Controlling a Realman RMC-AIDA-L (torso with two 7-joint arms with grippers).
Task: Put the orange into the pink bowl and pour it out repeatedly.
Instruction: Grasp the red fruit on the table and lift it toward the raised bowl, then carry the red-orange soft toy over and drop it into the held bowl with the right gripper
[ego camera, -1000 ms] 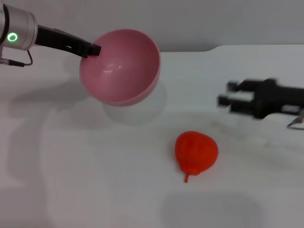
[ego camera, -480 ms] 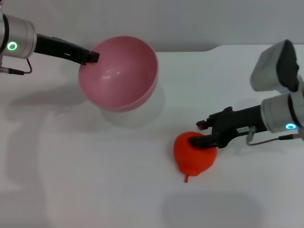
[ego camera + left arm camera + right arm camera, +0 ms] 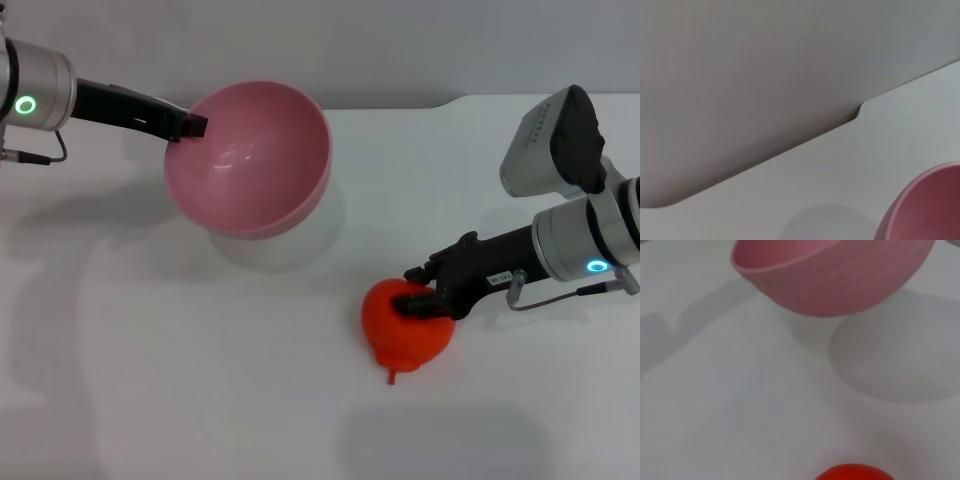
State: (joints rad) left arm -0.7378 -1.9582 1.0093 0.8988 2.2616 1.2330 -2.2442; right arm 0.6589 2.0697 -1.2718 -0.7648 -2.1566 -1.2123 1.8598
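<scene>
The pink bowl (image 3: 250, 165) hangs tilted above the white table, its opening facing the head camera, and it is empty. My left gripper (image 3: 193, 125) is shut on the bowl's left rim. The orange (image 3: 400, 330) lies on the table at centre right, its small stem pointing toward the front edge. My right gripper (image 3: 415, 288) reaches in from the right and is still open at the orange's upper side. The right wrist view shows the bowl (image 3: 840, 275) above its shadow and the top of the orange (image 3: 855, 472). A slice of the bowl (image 3: 925, 210) shows in the left wrist view.
The white table (image 3: 200, 380) spreads to the front and left of the orange. Its back edge (image 3: 440, 103) has a step against the grey wall.
My right arm swept in from the right and its gripper came down onto the orange, nudging it slightly left. The bowl shifted a little lower with my left gripper.
</scene>
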